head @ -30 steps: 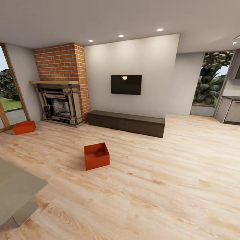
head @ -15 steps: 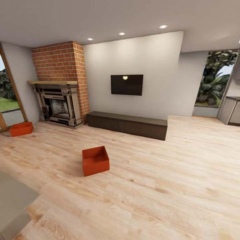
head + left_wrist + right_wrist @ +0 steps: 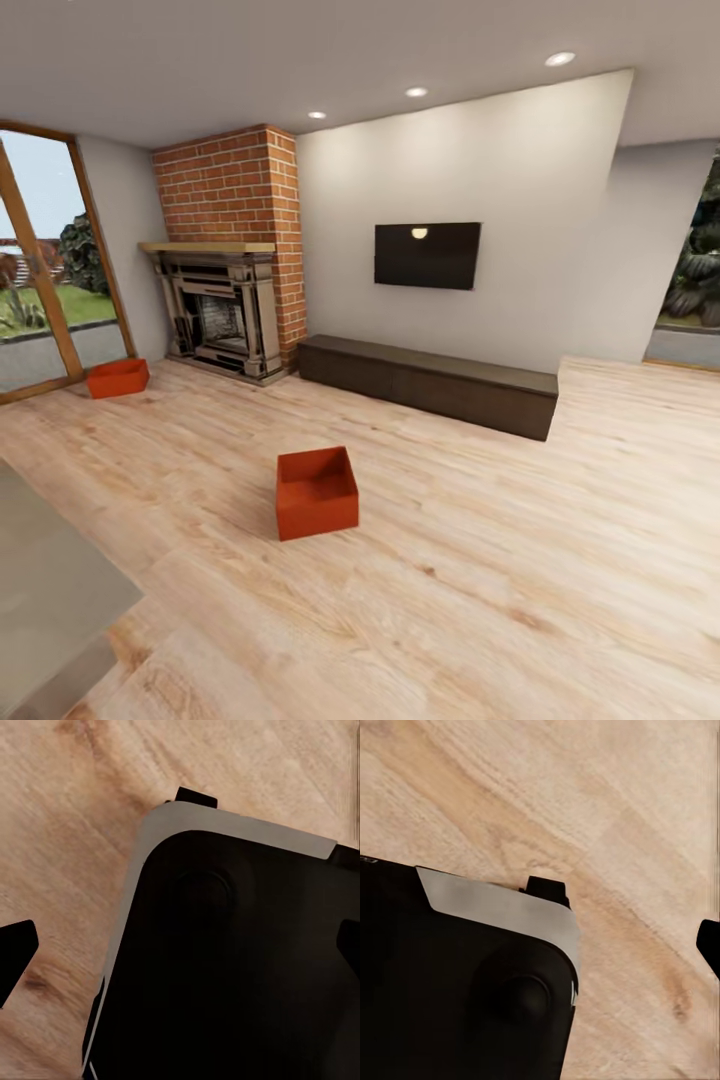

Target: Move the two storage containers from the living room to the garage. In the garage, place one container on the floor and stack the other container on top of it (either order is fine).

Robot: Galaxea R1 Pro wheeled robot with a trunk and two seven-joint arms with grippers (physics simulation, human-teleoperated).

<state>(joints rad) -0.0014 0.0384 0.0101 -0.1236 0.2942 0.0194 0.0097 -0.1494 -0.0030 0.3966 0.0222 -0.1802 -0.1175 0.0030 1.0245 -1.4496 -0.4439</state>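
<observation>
Bins come first: the nearer red-orange bin sits on the pale plank floor of the living room, out in the open well in front of the fireplace. The second bin rests on the same floor just beside the fireplace, on its window side, near the glass door. Both stand upright with open tops, and as far as the head view shows, the nearer one holds nothing; the farther one is too small to judge.

Judging by the thin plain walls, each bin should be light and fairly stiff, though the walls may flex if pinched hard. The smooth sides look slippery, so the rim is the likely place to take hold, one wall edge clamped between the fingers, or opposite walls taken with both arms.

Beyond the fireplace along the white wall run a long low dark cabinet and a black TV above it.

In the wrist views, each camera looks down at plank flooring past the robot's dark base. Dark finger tips of the left gripper show at opposite edges, so it stands wide and holds nothing. For the right gripper one tip shows, and I cannot tell its spread.
</observation>
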